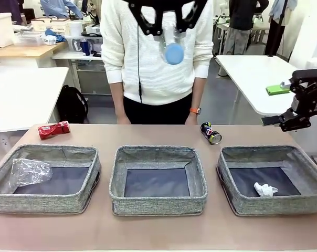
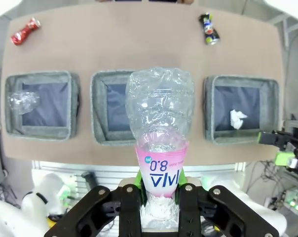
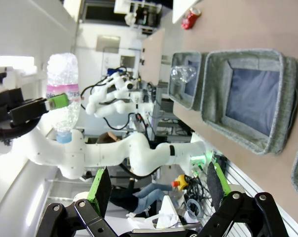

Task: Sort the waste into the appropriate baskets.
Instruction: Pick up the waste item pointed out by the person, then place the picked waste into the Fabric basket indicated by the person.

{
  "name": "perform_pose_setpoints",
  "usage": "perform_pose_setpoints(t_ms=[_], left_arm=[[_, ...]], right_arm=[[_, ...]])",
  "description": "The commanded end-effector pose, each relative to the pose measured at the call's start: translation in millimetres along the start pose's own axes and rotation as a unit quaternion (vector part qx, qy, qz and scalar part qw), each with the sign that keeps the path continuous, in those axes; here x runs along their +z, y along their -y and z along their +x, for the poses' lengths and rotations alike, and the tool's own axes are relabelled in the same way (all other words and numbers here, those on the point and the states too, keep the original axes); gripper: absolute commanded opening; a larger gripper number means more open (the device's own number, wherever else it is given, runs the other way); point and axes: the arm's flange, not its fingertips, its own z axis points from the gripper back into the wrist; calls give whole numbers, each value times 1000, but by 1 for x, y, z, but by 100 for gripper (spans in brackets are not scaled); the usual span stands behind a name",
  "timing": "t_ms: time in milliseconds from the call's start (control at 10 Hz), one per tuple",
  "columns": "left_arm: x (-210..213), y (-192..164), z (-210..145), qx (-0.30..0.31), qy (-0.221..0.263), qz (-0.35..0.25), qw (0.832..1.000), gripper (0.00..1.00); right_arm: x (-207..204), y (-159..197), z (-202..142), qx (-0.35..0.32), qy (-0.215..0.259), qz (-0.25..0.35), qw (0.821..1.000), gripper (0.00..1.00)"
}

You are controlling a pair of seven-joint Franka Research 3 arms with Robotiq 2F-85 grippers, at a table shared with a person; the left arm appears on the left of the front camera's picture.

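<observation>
High above the middle basket, my left gripper is shut on the clear bottle with the pink label, cap end toward me. Three grey baskets stand in a row. The left basket holds crumpled clear plastic, and the right basket holds a white paper wad. A red can lies at the table's far left. A dark printed can lies far right of centre. My right gripper hangs open above the table's right end, its green pads apart with nothing between them.
A person in a white sweater stands at the far edge, hands down by the table. White tables stand behind. The brown tabletop is bare in front of the baskets and along the far strip between the cans.
</observation>
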Motion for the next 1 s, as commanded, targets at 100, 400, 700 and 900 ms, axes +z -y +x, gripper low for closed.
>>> perform_pose_setpoints(t_ms=[100,400,700,900], left_arm=[[0,0,0,0,0,0,1000,22],[0,0,0,0,0,0,1000,22],[0,0,0,0,0,0,1000,22],[0,0,0,0,0,0,1000,22]], right_arm=[[-1,-2,1,6,3,10,1000,100],[-1,-2,1,6,3,10,1000,100],[-1,-2,1,6,3,10,1000,100],[-1,-2,1,6,3,10,1000,100]])
